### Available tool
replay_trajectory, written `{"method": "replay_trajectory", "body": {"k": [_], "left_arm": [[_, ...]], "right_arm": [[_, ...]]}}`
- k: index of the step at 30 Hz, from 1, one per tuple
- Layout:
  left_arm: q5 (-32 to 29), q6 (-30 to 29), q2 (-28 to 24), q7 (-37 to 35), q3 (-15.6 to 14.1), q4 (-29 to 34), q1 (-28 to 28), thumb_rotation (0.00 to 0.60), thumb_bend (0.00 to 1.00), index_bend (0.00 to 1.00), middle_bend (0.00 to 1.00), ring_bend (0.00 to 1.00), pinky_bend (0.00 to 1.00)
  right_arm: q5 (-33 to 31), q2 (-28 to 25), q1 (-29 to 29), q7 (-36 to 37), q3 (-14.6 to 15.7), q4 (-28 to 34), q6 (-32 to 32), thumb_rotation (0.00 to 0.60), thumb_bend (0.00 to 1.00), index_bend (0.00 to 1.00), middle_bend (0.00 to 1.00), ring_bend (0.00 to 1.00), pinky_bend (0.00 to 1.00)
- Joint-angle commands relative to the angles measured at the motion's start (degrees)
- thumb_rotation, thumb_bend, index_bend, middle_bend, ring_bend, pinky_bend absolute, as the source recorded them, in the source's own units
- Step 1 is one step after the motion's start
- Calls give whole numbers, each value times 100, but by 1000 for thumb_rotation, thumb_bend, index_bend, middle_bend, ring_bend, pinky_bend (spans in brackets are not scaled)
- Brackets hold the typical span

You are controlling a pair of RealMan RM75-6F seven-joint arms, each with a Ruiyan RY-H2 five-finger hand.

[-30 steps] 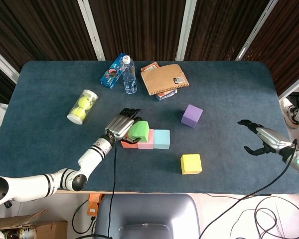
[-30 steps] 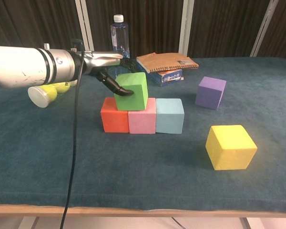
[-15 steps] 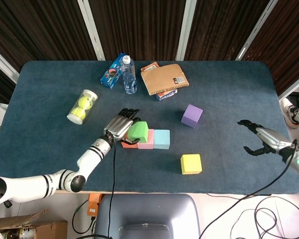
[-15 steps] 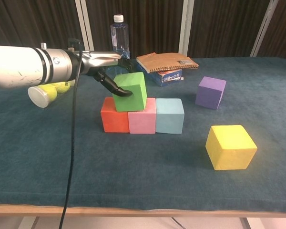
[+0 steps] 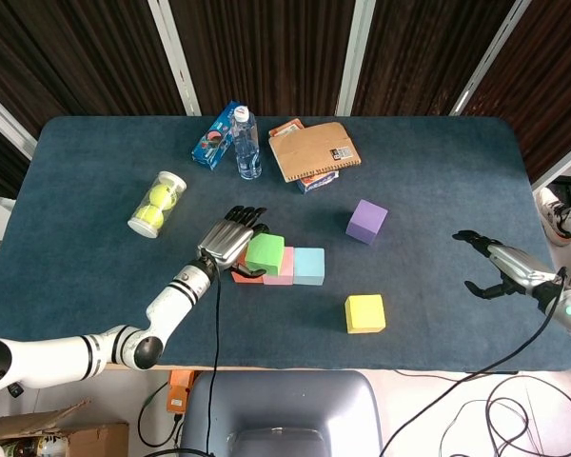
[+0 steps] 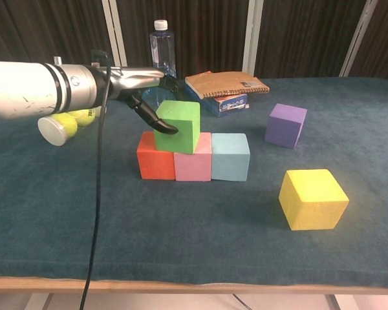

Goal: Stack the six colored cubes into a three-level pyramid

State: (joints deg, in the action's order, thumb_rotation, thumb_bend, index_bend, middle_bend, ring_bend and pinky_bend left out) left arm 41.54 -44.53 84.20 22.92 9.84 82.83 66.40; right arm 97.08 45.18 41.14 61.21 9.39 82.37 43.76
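The left hand is open around the green foam cube on top of the red cube and pink cube. The right hand hangs with fingers spread, holding nothing. No writing can be read.

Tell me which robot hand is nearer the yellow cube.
Right. The right robot hand hovers open off to the yellow cube's right, nothing between them. The left robot hand is farther, at the cube row, open around the green cube.

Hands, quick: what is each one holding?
Left hand: open around the green cube, holding nothing.
Right hand: open, holding nothing.
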Motion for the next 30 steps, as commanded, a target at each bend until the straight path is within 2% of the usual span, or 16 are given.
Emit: {"method": "replay_trajectory", "body": {"k": [1, 7, 13, 16, 20, 23, 26, 30], "left_arm": [[16, -36, -43, -1, 24, 56, -12, 401, 171, 260, 20, 0, 67], [39, -337, -475, 109, 56, 617, -137, 464, 96, 196, 20, 0, 67], [208, -877, -1428, 411, -112, 1803, -477, 470, 66, 168, 20, 0, 67], [690, -1270, -2183, 484, -332, 2658, -863, 468, 65, 159, 20, 0, 67], [1921, -1929, -3121, 325, -923, 3428, -1742, 475, 65, 147, 20, 0, 67], [3016, -2459, -3394, 51, -1426, 3302, -2455, 482, 64, 146, 20, 0, 67], [3767, -2902, -3408, -307, -1785, 2878, -3048, 481, 65, 146, 20, 0, 67], [4355, -3353, -3310, -873, -2033, 2259, -3637, 485, 64, 136, 20, 0, 67]], "right_arm": [[2, 7, -8, -3, 4, -1, 10, 600, 370, 0, 0, 0, 0], [-67, 24, -72, -94, -63, 29, 154, 600, 370, 0, 0, 0, 0], [-182, -60, -136, -408, -186, 301, 309, 600, 370, 0, 0, 0, 0], [-476, -64, -245, -760, -374, 525, 489, 600, 347, 0, 0, 0, 0], [-1176, 27, -345, -1574, -750, 1072, 621, 600, 291, 0, 0, 0, 0], [-1720, 105, -211, -2264, -1044, 1558, 477, 600, 261, 0, 0, 0, 0], [-2365, 183, 140, -2889, -1343, 2016, 36, 600, 245, 0, 0, 0, 0], [-3462, 511, 721, -4060, -1667, 2352, -284, 600, 245, 0, 0, 0, 0]]}}
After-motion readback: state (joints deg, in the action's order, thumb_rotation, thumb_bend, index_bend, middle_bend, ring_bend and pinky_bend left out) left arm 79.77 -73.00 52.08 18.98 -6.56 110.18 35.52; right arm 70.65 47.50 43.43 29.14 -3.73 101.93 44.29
